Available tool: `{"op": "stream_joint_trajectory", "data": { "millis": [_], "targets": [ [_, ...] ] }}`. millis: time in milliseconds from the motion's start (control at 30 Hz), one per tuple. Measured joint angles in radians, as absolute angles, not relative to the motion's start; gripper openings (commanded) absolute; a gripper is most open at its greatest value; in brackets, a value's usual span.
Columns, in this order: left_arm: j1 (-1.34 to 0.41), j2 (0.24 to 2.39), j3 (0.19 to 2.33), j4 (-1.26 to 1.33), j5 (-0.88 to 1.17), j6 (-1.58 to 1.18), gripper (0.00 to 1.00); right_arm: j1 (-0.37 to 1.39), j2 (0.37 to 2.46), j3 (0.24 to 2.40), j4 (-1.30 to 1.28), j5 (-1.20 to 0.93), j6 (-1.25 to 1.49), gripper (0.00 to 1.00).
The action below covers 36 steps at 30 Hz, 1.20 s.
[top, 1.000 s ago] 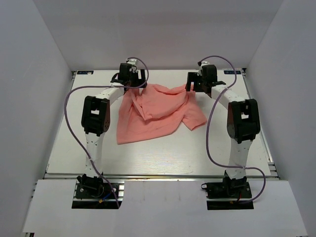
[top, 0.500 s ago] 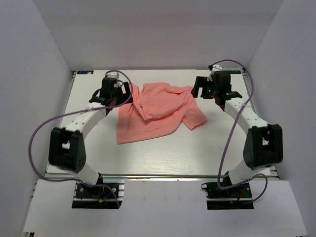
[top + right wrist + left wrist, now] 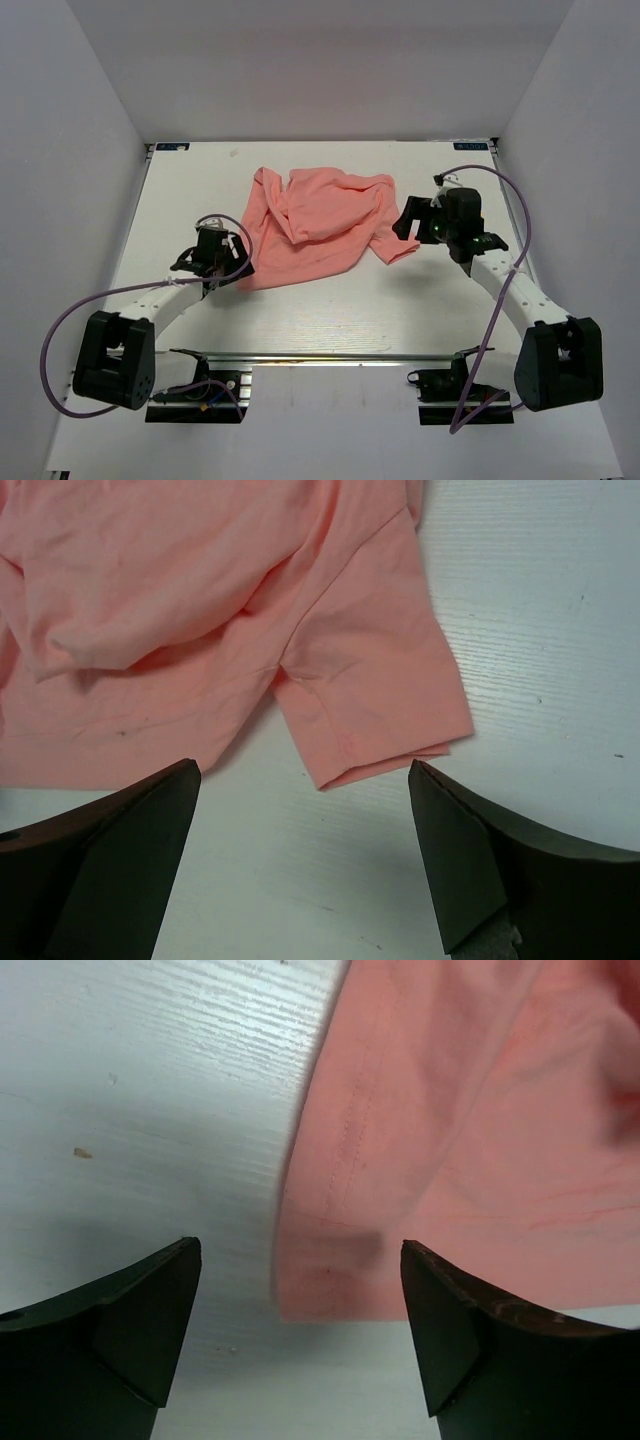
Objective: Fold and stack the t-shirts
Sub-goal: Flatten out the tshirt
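The t-shirt (image 3: 318, 222) lay crumpled on the bench (image 3: 330, 310); both arms had pulled nearer, left fingers (image 3: 130, 1320) and right fingers (image 3: 110, 850) apart, empty.

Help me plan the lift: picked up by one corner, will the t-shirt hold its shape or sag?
Likely floppy: the t-shirt lies crumpled in soft folds, so it would probably sag. Its thin hem lies flat on the table, so it seems light and might bunch if pushed.
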<state>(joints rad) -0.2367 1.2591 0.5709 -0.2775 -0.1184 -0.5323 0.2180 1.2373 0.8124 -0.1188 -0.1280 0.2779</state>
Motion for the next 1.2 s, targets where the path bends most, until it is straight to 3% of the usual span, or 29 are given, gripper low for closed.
{"op": "stream_joint_trajectory", "data": {
  "millis": [200,900,1200],
  "targets": [
    [-0.234,1.250,0.562,-0.219,-0.146,-0.548,0.75,0.218,1.209,0.793,-0.124,-0.142,0.281,0.90],
    [-0.232,1.364,0.559,-0.112,-0.110,-0.540,0.60,0.218,1.209,0.791,-0.152,-0.141,0.282,0.90],
    [-0.231,1.357,0.546,-0.109,-0.079,-0.542,0.10,0.218,1.209,0.791,-0.160,-0.141,0.282,0.90]
  ]
}}
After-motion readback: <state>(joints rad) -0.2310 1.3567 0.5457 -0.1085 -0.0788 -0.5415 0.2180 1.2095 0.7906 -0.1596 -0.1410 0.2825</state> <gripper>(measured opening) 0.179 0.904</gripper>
